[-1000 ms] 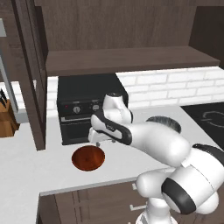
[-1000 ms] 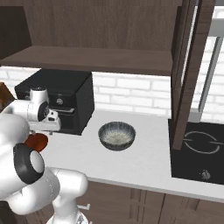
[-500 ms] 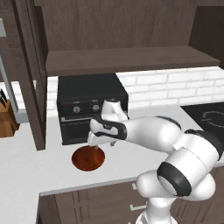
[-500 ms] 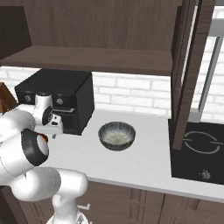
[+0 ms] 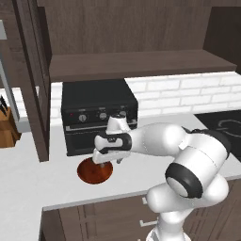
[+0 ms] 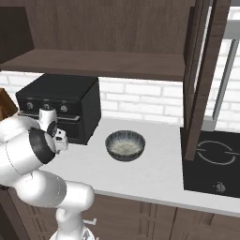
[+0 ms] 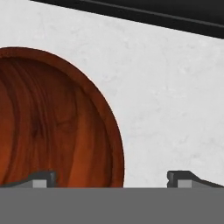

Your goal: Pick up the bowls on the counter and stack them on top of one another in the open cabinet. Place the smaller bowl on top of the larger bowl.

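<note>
The reddish-brown bowl [image 5: 95,172] lies on the white counter [image 5: 28,181] in front of the black oven. My gripper [image 5: 107,161] hangs just above the bowl's right side, pointing down. In the hand view the bowl [image 7: 52,122] is close below, and its right rim sits between my two fingertips [image 7: 43,178], which are spread wide with nothing held; the gripper [image 7: 113,179] is open. The grey speckled bowl [image 6: 124,145] stands alone on the counter [image 6: 154,173] further right. Above is the dark wooden cabinet shelf [image 5: 141,65], open.
A black countertop oven [image 5: 98,113] stands right behind the reddish-brown bowl. A knife block [image 5: 6,128] is at the far left, the cabinet's tall open door [image 5: 35,80] hangs beside it, and a black cooktop [image 6: 215,157] lies at the right.
My arm has swung left and lowered, bringing the open gripper down close over the right rim of the reddish-brown bowl. Neither bowl has moved.
</note>
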Available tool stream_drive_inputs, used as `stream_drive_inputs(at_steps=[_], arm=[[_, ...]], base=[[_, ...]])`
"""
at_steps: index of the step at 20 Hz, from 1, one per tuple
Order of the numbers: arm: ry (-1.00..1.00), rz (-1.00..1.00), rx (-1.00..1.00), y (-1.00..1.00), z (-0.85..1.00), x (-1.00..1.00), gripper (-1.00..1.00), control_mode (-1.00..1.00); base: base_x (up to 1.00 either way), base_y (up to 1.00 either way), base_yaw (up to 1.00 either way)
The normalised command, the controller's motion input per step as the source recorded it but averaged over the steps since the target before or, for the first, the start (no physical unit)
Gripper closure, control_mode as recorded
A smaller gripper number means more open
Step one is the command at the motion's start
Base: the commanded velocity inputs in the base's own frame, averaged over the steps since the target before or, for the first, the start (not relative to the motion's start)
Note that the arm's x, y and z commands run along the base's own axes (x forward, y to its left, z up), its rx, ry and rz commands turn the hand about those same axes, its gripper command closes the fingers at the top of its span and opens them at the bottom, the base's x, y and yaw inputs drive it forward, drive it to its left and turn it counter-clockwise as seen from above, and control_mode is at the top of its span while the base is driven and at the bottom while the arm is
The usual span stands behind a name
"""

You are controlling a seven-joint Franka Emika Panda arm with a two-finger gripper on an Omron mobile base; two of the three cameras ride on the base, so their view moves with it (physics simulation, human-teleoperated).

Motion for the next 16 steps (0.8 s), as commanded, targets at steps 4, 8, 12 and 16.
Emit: stream_drive_inputs(at_steps=[4,8,12,16], arm=[[0.00,0.00,0.00,0.00,-0.23,0.00,-1.00,-1.00],[0.00,0.00,0.00,0.16,-0.34,0.01,1.00,-1.00],[0.00,0.00,0.00,0.12,-0.23,0.00,1.00,-1.00],[0.00,0.00,0.00,0.04,-0.02,0.00,1.00,-1.00]], base=[[0.00,0.00,0.00],[0.00,0.00,0.00],[0.00,0.00,0.00],[0.00,0.00,0.00]])
